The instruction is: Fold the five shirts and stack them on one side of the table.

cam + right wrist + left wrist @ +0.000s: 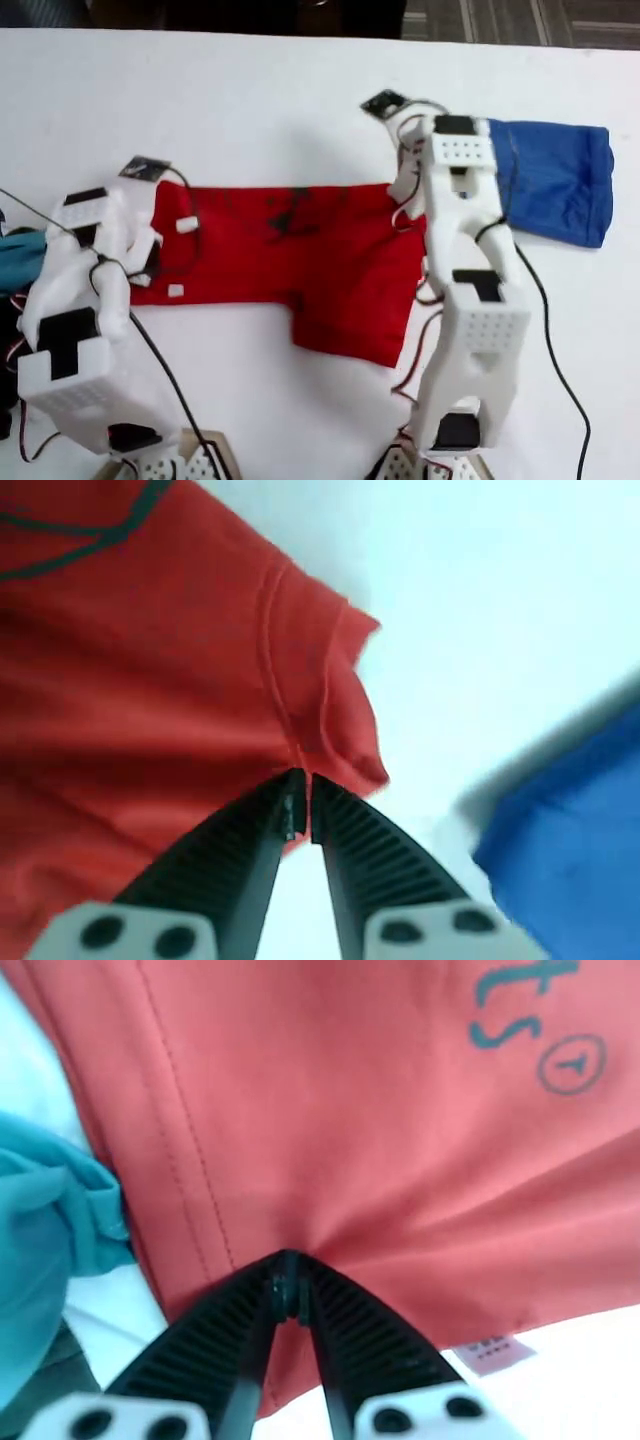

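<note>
Both arms have a bite on the spread-out red cotton shirt (300,255): left gripper (287,1295) is pinched tight on fabric near its stitched hem, right gripper (301,805) clamped on a seamed corner at the opposite end. A folded blue shirt (555,180) sits just past that end, a crumpled teal shirt (50,1230) beside the hem end. I'd keep the left gripper at the hem end, let go of the corner with the right and move it to the part sticking out toward the front.
</note>
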